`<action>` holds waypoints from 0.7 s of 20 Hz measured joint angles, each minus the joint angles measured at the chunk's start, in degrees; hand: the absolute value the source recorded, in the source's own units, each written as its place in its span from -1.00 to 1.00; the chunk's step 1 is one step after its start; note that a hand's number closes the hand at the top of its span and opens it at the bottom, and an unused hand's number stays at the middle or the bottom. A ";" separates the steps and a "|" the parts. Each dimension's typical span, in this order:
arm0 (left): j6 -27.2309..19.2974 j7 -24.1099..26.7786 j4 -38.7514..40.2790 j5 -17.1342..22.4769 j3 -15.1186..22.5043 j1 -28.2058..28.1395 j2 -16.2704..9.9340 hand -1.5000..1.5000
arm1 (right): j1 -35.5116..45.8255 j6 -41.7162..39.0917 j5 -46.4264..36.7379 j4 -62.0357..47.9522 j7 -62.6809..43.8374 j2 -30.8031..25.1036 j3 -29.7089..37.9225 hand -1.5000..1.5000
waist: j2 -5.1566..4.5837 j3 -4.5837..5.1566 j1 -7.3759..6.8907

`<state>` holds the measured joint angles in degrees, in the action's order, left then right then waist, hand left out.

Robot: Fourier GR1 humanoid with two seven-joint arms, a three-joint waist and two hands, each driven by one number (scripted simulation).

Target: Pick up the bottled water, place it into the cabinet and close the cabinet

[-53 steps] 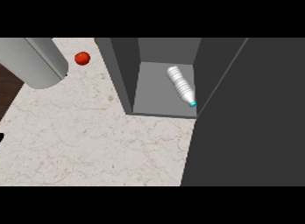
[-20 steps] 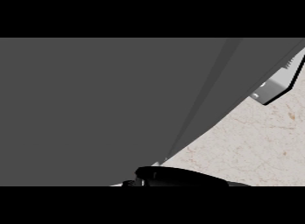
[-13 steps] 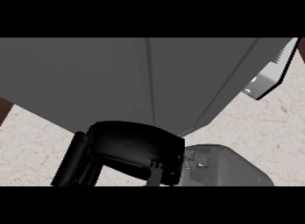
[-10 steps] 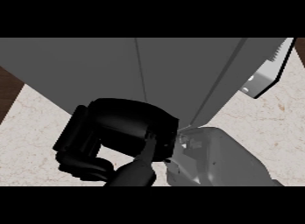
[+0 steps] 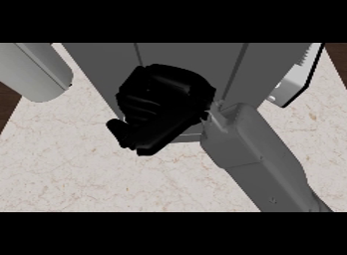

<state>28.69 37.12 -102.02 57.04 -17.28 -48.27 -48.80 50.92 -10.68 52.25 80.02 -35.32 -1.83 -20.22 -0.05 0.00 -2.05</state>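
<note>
Bottle unseen, whereabouts unclear. Cabinet (image 5: 184,64): flat matte grey doors, seam between. Right hand (image 5: 162,107): glossy black, against the doors, fingers curled, nothing visibly held. Grey boxy forearm (image 5: 254,159) below. Speckled marble counter (image 5: 73,169); grey cylinder (image 5: 29,69) top left.

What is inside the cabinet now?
Nothing inside shows. The cabinet presents only its grey, partly open front, and the right hand covers part of it. The bottle is not visible, so whether it is inside cannot be seen.
</note>
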 measured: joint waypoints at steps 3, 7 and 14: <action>0.54 -1.43 -0.65 0.33 -1.19 0.05 1.21 -1.00 | 1.19 -2.03 -0.84 -4.28 1.93 -0.63 3.10 1.00 | 0.00 0.04 0.29; 1.33 -2.75 -1.22 -0.63 -2.20 0.10 3.27 -1.00 | 2.52 -6.07 -4.05 -8.56 6.14 -0.56 4.43 1.00 | 0.33 0.15 0.22; 2.35 -5.29 -1.86 -0.64 -3.36 0.94 5.05 -1.00 | 4.11 -10.13 -10.27 -12.28 12.27 0.08 4.32 -1.00 | 0.71 0.31 0.23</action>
<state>31.04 31.83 -103.87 56.40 -20.64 -47.33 -43.75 55.03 -20.81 41.97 67.74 -23.05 -1.75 -15.89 0.65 0.31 -1.82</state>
